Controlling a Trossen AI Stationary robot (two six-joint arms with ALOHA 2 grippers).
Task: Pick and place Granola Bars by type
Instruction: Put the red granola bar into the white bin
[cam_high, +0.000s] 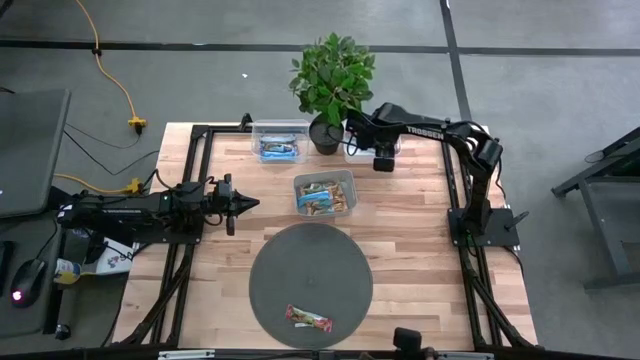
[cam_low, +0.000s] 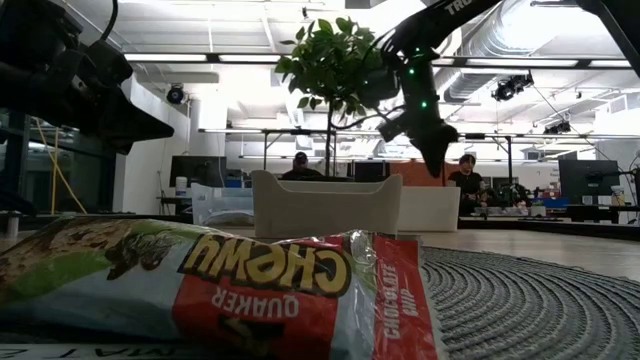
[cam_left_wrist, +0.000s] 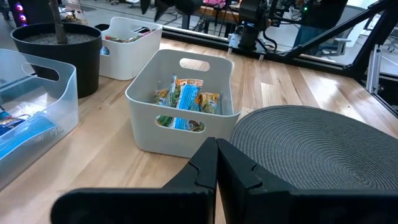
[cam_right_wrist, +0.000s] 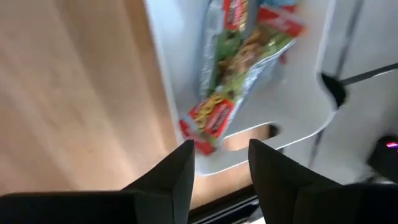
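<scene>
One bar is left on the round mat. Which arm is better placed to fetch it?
Probably the left: its shut gripper waits beside the mat, nearer the bar. The right gripper hangs open over the far bin.

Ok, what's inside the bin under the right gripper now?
The right gripper, fingers apart, hangs over the far-right bin. A red-and-green granola bar lies inside, apparently just dropped. Other wrapped bars in the bin show in the wrist view; from above the arm covers it.

I see the table (cam_high: 400, 240) from directly overhead; my low camera sits by the round mat (cam_high: 310, 285), facing the plant (cam_low: 330, 70). Both wrist cameras look closely into bins the overhead view shares.
</scene>
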